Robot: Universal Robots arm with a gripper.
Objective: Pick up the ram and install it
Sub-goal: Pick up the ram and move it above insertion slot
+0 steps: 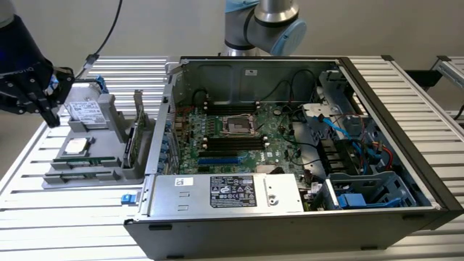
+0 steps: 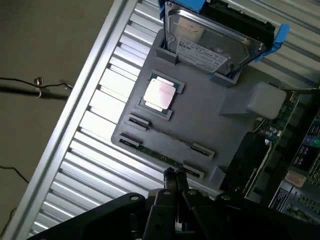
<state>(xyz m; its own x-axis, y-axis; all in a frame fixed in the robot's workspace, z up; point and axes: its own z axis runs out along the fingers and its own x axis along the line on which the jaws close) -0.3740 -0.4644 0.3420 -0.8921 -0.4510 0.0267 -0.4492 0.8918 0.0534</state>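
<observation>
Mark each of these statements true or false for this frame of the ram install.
1. The ram rests in the gray holder. True.
2. The gripper grips the ram. False: it is shut on nothing and hovers near the holder.
3. The computer case lies open with its motherboard exposed. True.
4. The silver processor lies on the slatted table. False: it sits in a recess of the holder.
</observation>
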